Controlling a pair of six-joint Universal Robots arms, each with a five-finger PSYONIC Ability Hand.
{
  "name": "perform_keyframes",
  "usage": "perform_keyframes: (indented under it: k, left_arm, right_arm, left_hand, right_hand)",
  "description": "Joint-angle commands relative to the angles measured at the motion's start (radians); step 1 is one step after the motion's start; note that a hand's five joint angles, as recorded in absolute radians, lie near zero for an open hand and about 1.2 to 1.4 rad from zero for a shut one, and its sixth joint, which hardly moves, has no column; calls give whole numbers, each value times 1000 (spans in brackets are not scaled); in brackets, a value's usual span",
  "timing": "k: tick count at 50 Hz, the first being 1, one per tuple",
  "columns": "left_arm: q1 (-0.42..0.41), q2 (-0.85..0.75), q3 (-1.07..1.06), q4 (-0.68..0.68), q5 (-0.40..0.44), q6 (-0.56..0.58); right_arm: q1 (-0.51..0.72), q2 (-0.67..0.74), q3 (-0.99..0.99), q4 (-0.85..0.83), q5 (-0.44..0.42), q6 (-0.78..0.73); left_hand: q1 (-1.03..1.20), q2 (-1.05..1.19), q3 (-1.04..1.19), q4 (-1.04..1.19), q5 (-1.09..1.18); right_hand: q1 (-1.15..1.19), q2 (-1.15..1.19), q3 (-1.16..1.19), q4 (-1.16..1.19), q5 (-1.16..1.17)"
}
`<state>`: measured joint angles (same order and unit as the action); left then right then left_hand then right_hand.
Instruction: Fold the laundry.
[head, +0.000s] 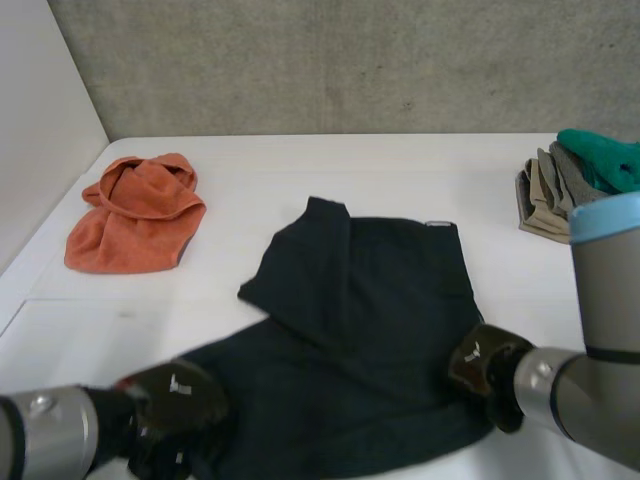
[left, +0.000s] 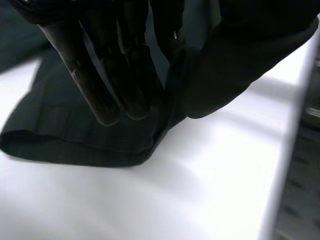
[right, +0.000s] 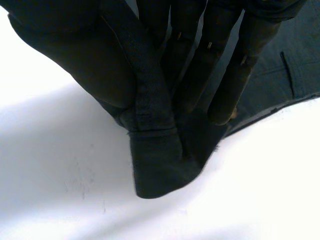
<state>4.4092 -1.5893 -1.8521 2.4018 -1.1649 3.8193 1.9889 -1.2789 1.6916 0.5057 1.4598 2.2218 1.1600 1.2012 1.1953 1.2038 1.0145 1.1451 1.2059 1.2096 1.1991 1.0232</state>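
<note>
Dark garment (right: 156, 167) in right robot hand (right: 65, 50)

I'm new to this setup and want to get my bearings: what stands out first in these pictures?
A dark garment lies partly folded in the middle of the white table, with the left hand pinching its near left corner and the right hand pinching its right edge. An orange cloth lies crumpled at the far left, and a stack of folded laundry sits at the far right.
</note>
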Motion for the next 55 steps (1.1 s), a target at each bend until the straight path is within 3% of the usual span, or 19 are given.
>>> perform_keyframes:
  k: [1, 4, 8, 11, 15, 17, 22, 38, 42, 45, 47, 49, 55]
  left_arm:
    - [-16, -81, 63, 75, 11, 74]
    - [-28, -142, 114, 193, 4, 31]
    - [-27, -184, 160, 321, 10, -59]
    - [-24, -195, 178, 393, 10, -124]
    - [-4, -244, 195, 548, 19, -233]
    - [7, -284, 208, 637, 25, -285]
    - [19, -386, 254, 769, 45, -360]
    - [-13, -633, 412, 809, 79, -356]
    - [-27, -664, 425, 821, 62, -337]
    - [-39, -687, 441, 836, 30, -311]
    - [-47, -696, 448, 852, -10, -281]
    - [-48, -696, 452, 862, -44, -256]
    - [-59, -611, 415, 887, -255, -146]
  right_arm:
    - [-16, 26, 45, -139, 5, -13]
    - [-6, 62, 31, -159, 24, 56]
    - [10, 79, 37, -226, 28, 133]
    - [14, 73, 62, -301, 25, 167]
    - [16, 46, 91, -383, 24, 187]
    - [14, 36, 100, -423, 22, 194]
    - [10, 30, 103, -467, 24, 216]
    - [-2, 24, 122, -530, 25, 253]
    - [-6, 16, 123, -536, 25, 253]
    - [-7, 7, 123, -539, 25, 254]
    - [-7, 3, 123, -543, 25, 256]
    - [-7, -10, 128, -546, 25, 260]
    - [8, -56, 137, -543, 24, 268]
  left_hand:
    - [236, 195, 201, 192, 207]
    - [178, 137, 143, 135, 149]
    - [-927, -968, -962, -970, -956]
    - [-979, -1020, -1014, -1023, -1008]
    - [-909, -950, -944, -952, -938]
    - [-724, -765, -759, -768, -753]
    - [-583, -624, -618, -626, -612]
    - [-424, -465, -459, -468, -453]
    - [-251, -292, -286, -295, -280]
    - [-116, -157, -152, -160, -145]
    - [127, 86, 92, 83, 98]
    - [236, 195, 201, 192, 207]
    - [236, 195, 201, 192, 207]
  right_hand:
    - [251, 190, 187, 197, 198]
    - [251, 190, 187, 197, 198]
    - [251, 190, 187, 197, 198]
    - [251, 190, 187, 197, 198]
    - [251, 190, 187, 197, 198]
    - [251, 190, 187, 197, 198]
    - [251, 190, 187, 197, 198]
    - [251, 190, 187, 197, 198]
    - [251, 190, 187, 197, 198]
    - [251, 190, 187, 197, 198]
    - [251, 190, 187, 197, 198]
    - [251, 190, 187, 197, 198]
    - [251, 190, 187, 197, 198]
